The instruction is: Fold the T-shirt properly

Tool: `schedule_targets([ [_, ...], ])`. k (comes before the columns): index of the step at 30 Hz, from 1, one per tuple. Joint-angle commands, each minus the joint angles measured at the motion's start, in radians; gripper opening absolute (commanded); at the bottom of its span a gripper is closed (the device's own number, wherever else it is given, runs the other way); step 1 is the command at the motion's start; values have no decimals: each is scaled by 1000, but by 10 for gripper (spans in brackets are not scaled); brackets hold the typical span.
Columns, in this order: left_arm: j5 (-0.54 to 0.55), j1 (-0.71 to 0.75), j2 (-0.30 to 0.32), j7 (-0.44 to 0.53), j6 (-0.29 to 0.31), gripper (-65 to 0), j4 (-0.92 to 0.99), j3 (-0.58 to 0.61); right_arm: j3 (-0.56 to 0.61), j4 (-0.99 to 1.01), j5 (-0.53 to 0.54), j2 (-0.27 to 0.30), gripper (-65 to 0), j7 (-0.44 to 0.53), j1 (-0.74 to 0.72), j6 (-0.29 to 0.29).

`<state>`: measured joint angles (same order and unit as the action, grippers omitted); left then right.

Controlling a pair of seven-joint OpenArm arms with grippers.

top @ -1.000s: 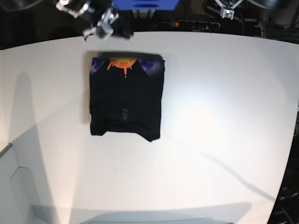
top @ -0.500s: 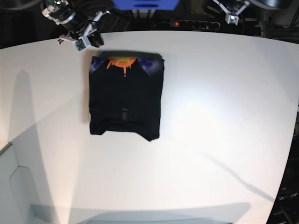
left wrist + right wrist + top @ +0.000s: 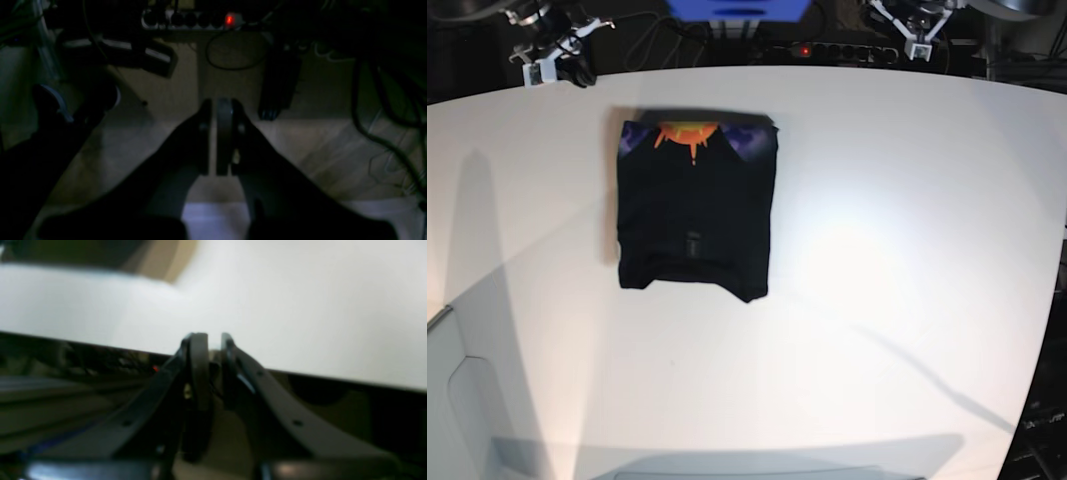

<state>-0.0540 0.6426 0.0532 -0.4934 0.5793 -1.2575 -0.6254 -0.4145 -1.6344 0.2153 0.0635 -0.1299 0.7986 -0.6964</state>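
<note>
From the base view I see the T-shirt (image 3: 695, 207) lying flat on the white surface (image 3: 877, 250), left of centre and toward the far edge. It is folded into a compact, roughly rectangular black block, taller than it is wide. Along its far edge a strip of the print shows: an orange sun with rays in the middle, flanked by purple patches on either side. The rest of the upper face is plain black, with a small dark tab near the middle of the lower half. The near edge is uneven, with a slight bulge at the right corner and a shallow notch in the centre. The side edges run fairly straight.

My right hand (image 3: 555, 62) sits up at the far left corner of the base view, off the surface edge and well apart from the shirt. In the right wrist view its fingers (image 3: 200, 373) stand close together with only a narrow slit between them, holding nothing; the white surface fills the upper part of the blurred background.

My left hand (image 3: 917, 30) is at the far right, beyond the surface edge. The left wrist view is very dark; its fingers (image 3: 225, 133) appear pressed together, nothing between them, over a floor with cables and a power strip (image 3: 193, 20) showing a red light.
</note>
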Motion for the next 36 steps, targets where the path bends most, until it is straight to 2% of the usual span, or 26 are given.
schedule_targets([
  [1,4,7,23,0,5,-627,8,-3,1,53,-96,0,-589,-126,34,-2],
  [4,4,-17,38,20,5,-627,77,-3,1,162,-98,0,-589,-53,37,-2],
  [9,-19,-20,38,216,3,-628,207,-3,1,356,-96,0,-589,91,32,-2],
  [13,-54,-43,41,302,3,-628,341,-3,7,491,-99,2,-589,215,23,-2],
  [17,-54,-99,70,328,1,-628,454,-3,7,612,-101,0,-589,299,-21,-2],
  [21,-63,-186,107,328,1,-628,612,-3,6,781,-101,8,-588,324,-106,-2],
  [25,-63,-283,144,332,-3,-628,777,-3,10,983,-101,23,-589,457,-183,-2],
  [27,-63,-303,145,355,-66,-628,816,-3,10,1074,-103,23,-591,534,-215,-2],
  [28,-65,-307,142,381,-117,-628,830,0,12,1120,-103,23,-598,565,-229,2],
  [29,-73,-312,141,416,-178,-628,852,14,19,1169,-104,26,-611,596,-250,34],
  [31,-94,-315,138,500,-319,-628,890,98,68,1264,-124,29,-650,645,-296,120],
  [32,-96,-327,136,533,-371,-628,913,147,98,1298,-149,31,-650,658,-313,175],
  [34,-96,-352,135,560,-439,-628,970,209,144,1341,-202,35,-650,678,-338,281],
  [36,-96,-379,133,582,-477,-628,1037,250,188,1359,-250,32,-650,685,-351,404],
])
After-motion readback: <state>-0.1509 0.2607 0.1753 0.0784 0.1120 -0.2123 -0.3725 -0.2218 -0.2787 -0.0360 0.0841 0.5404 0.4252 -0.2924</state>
